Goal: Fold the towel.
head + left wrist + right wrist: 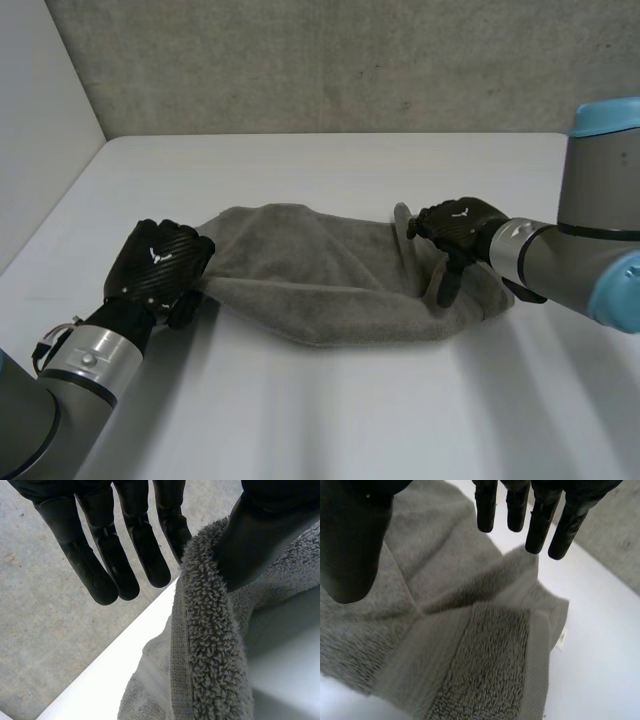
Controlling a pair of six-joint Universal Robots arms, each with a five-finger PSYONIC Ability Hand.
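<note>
A grey towel (320, 270) lies bunched and roughly folded across the middle of the white table (330, 420). My left hand (155, 262) is at the towel's left end. In the left wrist view its thumb presses the towel's (210, 645) raised hemmed edge against the nearest finger of the hand (115, 555), so it is shut on the towel. My right hand (460, 225) hovers over the towel's right end, where a flap stands up beside it. In the right wrist view the hand (540, 520) is open, fingers straight above the towel (470, 645), thumb apart, nothing held.
A grey concrete wall (330, 60) runs behind the table's far edge. A pale panel (40, 120) closes the left side. Bare table top lies in front of the towel and at the back.
</note>
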